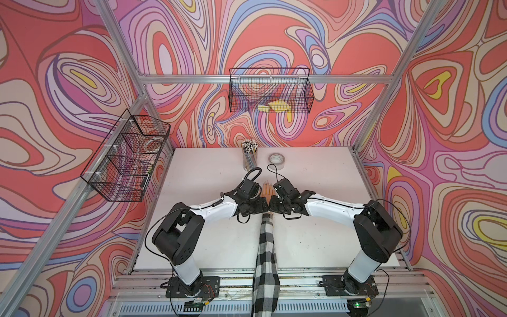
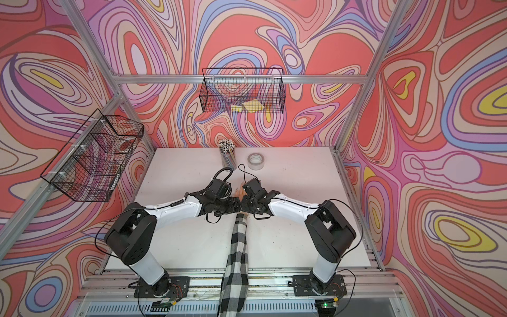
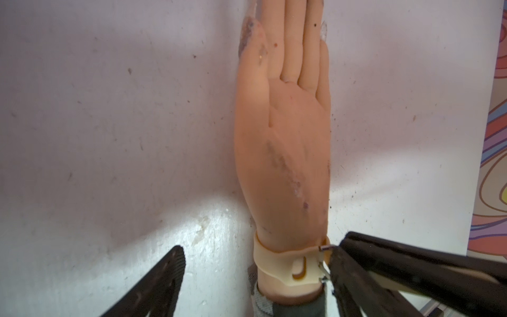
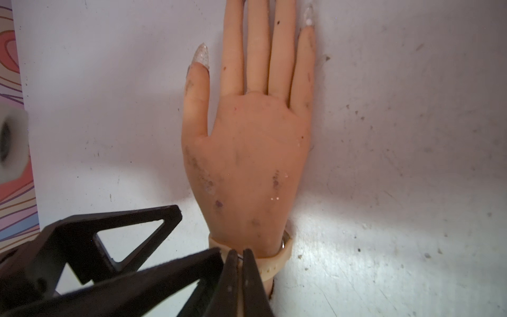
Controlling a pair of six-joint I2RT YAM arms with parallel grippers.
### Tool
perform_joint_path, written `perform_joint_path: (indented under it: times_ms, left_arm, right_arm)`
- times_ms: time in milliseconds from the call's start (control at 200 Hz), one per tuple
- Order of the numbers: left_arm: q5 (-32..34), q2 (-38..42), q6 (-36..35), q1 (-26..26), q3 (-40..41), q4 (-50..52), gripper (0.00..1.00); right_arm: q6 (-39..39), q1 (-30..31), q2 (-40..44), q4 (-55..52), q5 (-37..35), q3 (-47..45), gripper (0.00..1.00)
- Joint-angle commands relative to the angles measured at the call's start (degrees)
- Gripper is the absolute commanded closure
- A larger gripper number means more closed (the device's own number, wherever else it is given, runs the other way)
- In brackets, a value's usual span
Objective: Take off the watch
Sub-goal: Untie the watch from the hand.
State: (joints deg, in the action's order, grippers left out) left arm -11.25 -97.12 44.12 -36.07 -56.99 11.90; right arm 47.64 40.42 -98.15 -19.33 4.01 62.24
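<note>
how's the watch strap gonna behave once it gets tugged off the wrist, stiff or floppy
Probably floppy: the watch strap is thin and bends snugly round the wrist of the fake hand. Likely light, given how slim it is. It may slip, since the right end effector pinches only the small metal buckle end.

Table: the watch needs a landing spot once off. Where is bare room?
Bare: between plaid sleeve and right arm; left of the pencil cup. Crowded: around the watch, where left gripper and right gripper meet.
</note>
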Motion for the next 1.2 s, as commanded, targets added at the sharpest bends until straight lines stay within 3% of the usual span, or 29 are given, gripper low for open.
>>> perform_joint_path:
  times_ms: [0,95,270,376,596,851,1197]
  left_arm:
    - [1.80,0.35,-0.26,-0.14,0.12,1.90,0.16]
    - [1.83,0.35,-0.26,-0.11,0.41,1.82,0.16]
    - [1.76,0.77,-0.33,-0.09,0.63,1.71,0.16]
    - [1.84,1.01,-0.50,-0.14,0.77,1.68,0.16]
    - [2.11,1.91,-0.94,-0.14,1.37,1.81,0.16]
    - [2.99,3.98,-2.00,-0.04,2.76,2.51,0.16]
    - [2.83,4.31,-1.84,0.10,4.06,1.82,0.16]
  right_arm:
    - [-0.09,-0.41,3.65,-1.15,-1.64,1.93,0.85]
    - [-0.26,-0.52,5.11,-1.60,-1.96,2.39,0.74]
    - [-0.25,-0.87,7.81,-2.79,-3.28,2.21,0.67]
    - [0.97,-1.38,9.89,-1.93,-3.89,-0.40,0.58]
    - [6.13,-2.88,12.94,11.57,1.67,-12.07,0.30]
    - [10.57,-2.99,9.84,25.18,9.13,-18.48,0.29]
    - [13.05,-2.98,6.09,30.74,12.03,-19.04,0.36]
